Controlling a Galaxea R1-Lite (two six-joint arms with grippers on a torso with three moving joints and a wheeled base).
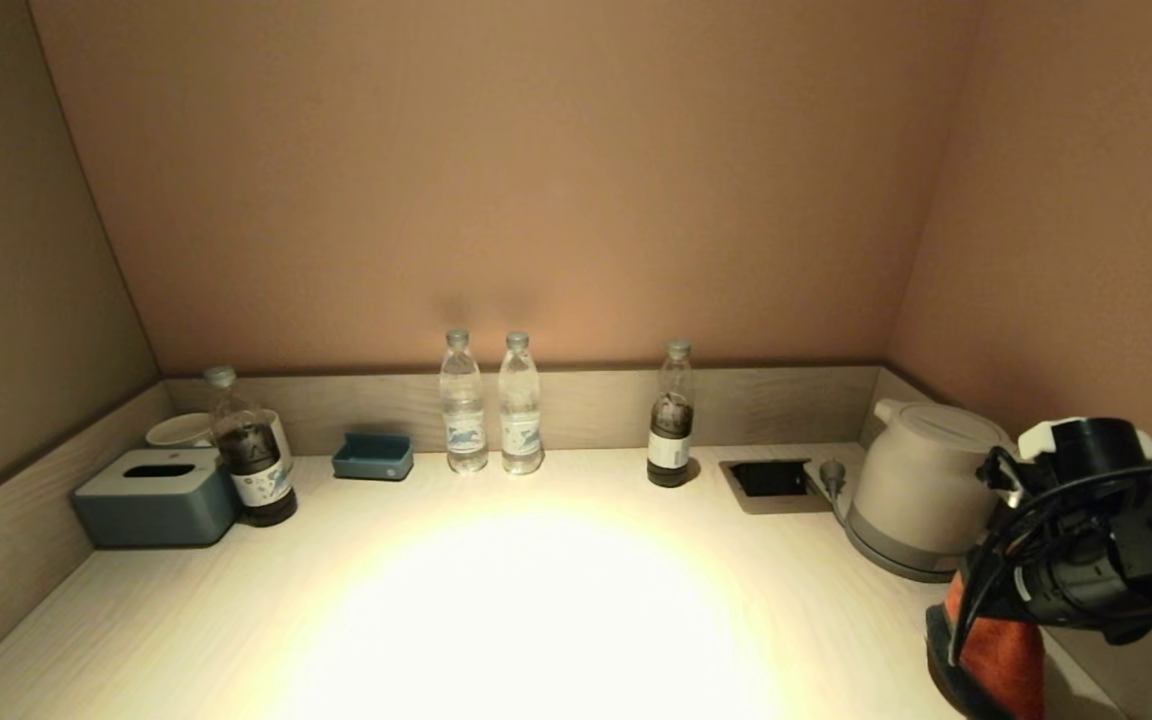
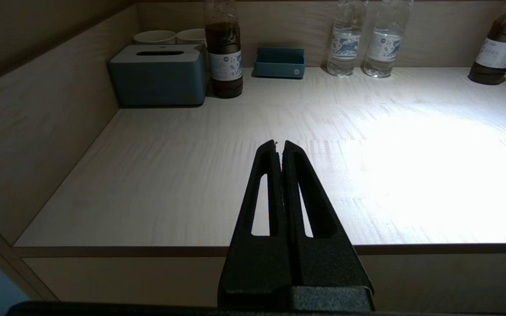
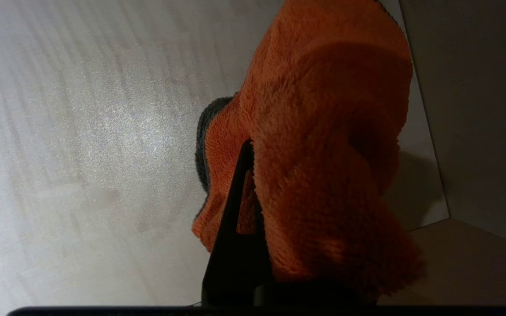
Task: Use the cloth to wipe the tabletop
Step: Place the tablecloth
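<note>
The cloth [image 1: 998,655] is orange and fluffy with a dark edge. It hangs at the front right corner of the light wood tabletop [image 1: 556,600], under my right arm. In the right wrist view the cloth [image 3: 323,145] drapes over my right gripper [image 3: 253,147], which is shut on it; one black finger [image 3: 235,206] shows, the other is hidden under the cloth. The cloth's lower end reaches the tabletop [image 3: 81,153]. My left gripper [image 2: 279,144] is shut and empty, held before the table's front edge; it is out of the head view.
A beige-grey kettle [image 1: 921,485] stands just behind the cloth. Along the back wall: a cola bottle [image 1: 671,420], two water bottles [image 1: 491,405], a small blue tray [image 1: 373,456], another cola bottle [image 1: 248,450], a blue tissue box [image 1: 158,495], cups [image 1: 179,430]. A socket recess [image 1: 771,480].
</note>
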